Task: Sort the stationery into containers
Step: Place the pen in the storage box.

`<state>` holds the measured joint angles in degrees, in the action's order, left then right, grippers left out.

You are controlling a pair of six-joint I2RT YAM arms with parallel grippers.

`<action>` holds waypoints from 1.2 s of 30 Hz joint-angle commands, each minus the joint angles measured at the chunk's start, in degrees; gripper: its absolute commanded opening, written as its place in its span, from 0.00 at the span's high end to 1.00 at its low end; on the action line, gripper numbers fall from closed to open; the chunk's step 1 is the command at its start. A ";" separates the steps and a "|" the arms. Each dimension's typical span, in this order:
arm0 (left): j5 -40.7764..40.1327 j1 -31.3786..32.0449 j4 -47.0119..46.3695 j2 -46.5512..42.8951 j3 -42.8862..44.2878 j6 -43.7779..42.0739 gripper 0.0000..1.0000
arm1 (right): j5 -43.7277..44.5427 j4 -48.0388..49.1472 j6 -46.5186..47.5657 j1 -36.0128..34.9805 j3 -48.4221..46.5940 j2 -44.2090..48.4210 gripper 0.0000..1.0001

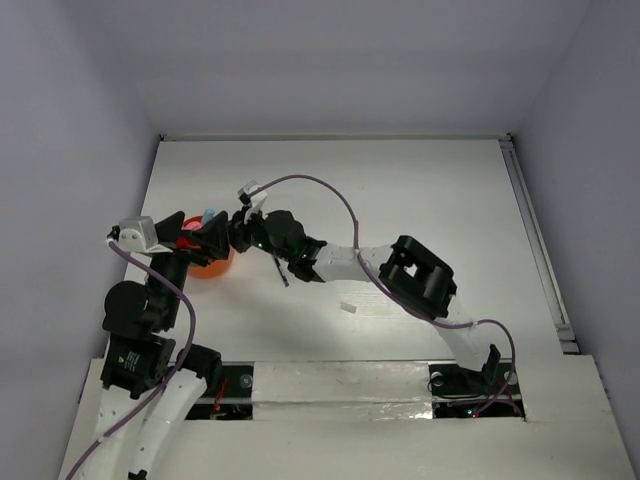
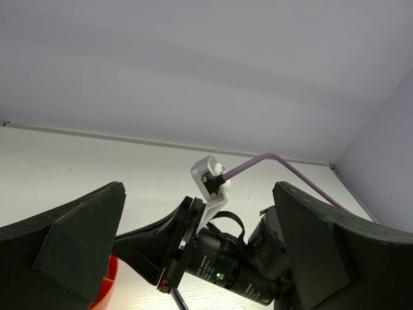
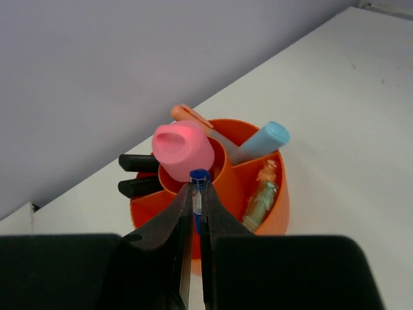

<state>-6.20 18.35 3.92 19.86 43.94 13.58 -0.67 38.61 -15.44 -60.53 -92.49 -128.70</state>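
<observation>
Evidently a drop into the pot is being set up. In the top view, the orange pot [image 1: 213,265] is found left of centre, with both grippers crowded over it: the left gripper [image 1: 183,243] from the left, the right gripper [image 1: 215,235] from the right. A pale blue cap [image 1: 208,213] pokes out above the pot. A slim dark pen-like item [image 1: 280,270] and a small white bit [image 1: 348,307] are left on the table [image 1: 420,190], right of the pot, so sorting is judged unfinished.

In the left wrist view, the left gripper [image 2: 199,194] is seen with its jaws spread wide and nothing between them; the pot's rim [image 2: 106,290] shows only at the lower left. It is probably parked there to steady or flank the pot.

In the right wrist view, the right gripper [image 3: 197,213] has its jaws drawn narrow on a blue pen [image 3: 199,184], held end-up directly over the pot [image 3: 271,219], presumably for release. The pot is divided into compartments around a central cup, which holds a pink-capped tube [image 3: 184,150]; an orange marker [image 3: 190,116], a pale-blue-capped marker [image 3: 261,143] and black items [image 3: 139,163] fill the outer sections.
</observation>
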 commanded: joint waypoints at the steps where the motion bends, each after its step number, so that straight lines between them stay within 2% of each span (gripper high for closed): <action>1: 1.54 -0.94 -3.57 0.71 -0.26 0.57 0.01 | 5.58 3.05 -3.80 0.06 1.52 3.46 1.00; 5: 2.06 -0.95 -3.48 1.15 -0.26 0.65 0.01 | 8.92 2.26 -4.33 0.06 2.40 3.81 1.00; 12: 2.85 -2.18 -3.57 1.59 -0.26 1.00 0.01 | 7.79 0.24 -3.80 1.73 2.23 5.13 1.00; 23: 5.40 -4.37 -5.33 2.73 -0.52 1.80 0.01 | 3.84 -5.03 -17.15 2.26 -0.41 5.39 1.00; 30: 5.93 -5.43 -5.51 3.08 -0.53 2.06 0.01 | 2.33 -6.44 -19.19 2.26 -1.99 4.60 1.00; 33: 6.02 -5.43 -5.59 2.99 -0.70 2.15 0.01 | 2.95 -7.14 -19.10 2.26 -1.56 4.25 0.91; 36: 7.59 -5.43 -5.68 3.08 -0.61 2.24 0.01 | 3.21 -7.67 -18.57 2.26 -1.12 4.42 0.74</action>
<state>-0.91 13.37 2.00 22.39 43.83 15.42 2.70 30.76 -33.61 -58.15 -91.79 -126.45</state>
